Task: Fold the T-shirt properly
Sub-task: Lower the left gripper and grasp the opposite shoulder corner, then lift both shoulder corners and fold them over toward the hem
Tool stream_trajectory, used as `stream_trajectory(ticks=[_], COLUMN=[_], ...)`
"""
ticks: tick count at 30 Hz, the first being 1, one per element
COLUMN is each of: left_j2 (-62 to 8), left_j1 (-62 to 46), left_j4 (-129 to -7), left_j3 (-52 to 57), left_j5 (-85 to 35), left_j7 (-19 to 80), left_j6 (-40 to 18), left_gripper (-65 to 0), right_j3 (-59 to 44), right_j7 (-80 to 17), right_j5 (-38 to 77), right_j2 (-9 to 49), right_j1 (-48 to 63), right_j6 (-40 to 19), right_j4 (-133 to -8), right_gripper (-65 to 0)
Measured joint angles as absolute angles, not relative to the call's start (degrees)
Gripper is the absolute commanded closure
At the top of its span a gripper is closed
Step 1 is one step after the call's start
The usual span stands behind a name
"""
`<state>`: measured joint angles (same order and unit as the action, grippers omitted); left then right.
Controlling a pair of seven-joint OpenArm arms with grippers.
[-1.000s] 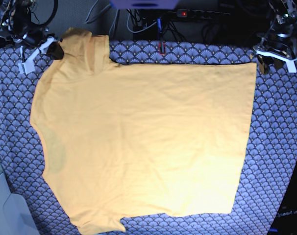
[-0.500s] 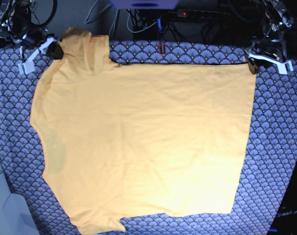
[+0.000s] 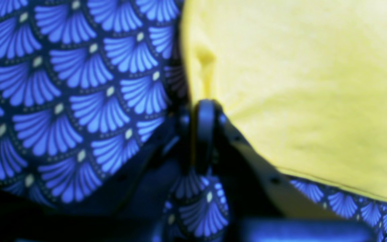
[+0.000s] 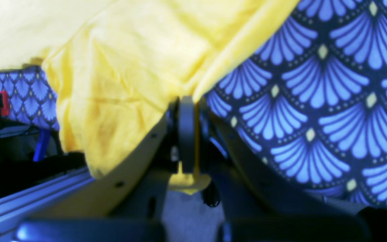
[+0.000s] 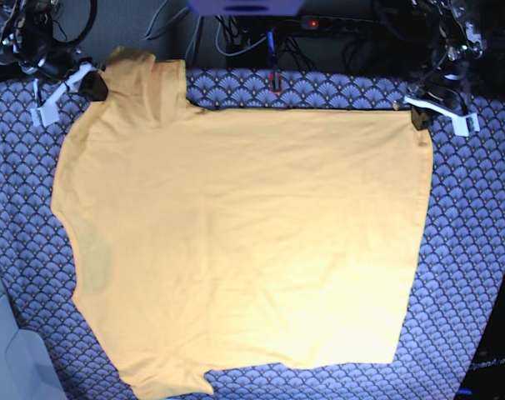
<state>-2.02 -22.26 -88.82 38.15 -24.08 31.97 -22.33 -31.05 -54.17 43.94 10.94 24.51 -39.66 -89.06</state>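
The left gripper [image 3: 202, 134] had its jaws pressed together on the hem corner of the T-shirt [image 5: 244, 242] – in the left wrist view a small pucker of yellow cloth rose just above the pinch. The right gripper [image 4: 186, 134] had its jaws pinched shut on the edge of the far sleeve, with a scrap of yellow fabric poking out below them.

The shirt lay spread flat on the patterned cloth [image 5: 477, 250] covering the desk, collar end toward the right arm, hem toward the left arm, both held points along the far edge. No fold showed yet: both sleeves were out and the body was one open sheet. By my reading the task stood at its very start – corners gripped, every fold left to make.

Both arms reached in from the far corners of the desk, wrists angled down with the jaws well above the desk.
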Motion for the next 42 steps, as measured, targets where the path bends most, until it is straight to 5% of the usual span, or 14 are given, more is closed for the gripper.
stream_trajectory(ticks=[25,42], left_j2=[-2.96,-2.83], left_j1=[-25.26,-13.39], left_j4=[-98.91,-102.43], left_j3=[41.95,42.06], left_j5=[-24.56,-23.99], left_j7=[33.26,47.88], left_j6=[-22.52,-22.13], left_gripper=[0.0,0.0], right_j3=[-32.95,-37.32], right_j7=[-53.65,-58.7], right_j5=[42.24,42.24], right_j2=[12.51,13.5], right_j1=[26.24,14.76], right_j6=[-39.77,-39.79], right_j4=[-100.84,-105.47], right_gripper=[0.0,0.0])
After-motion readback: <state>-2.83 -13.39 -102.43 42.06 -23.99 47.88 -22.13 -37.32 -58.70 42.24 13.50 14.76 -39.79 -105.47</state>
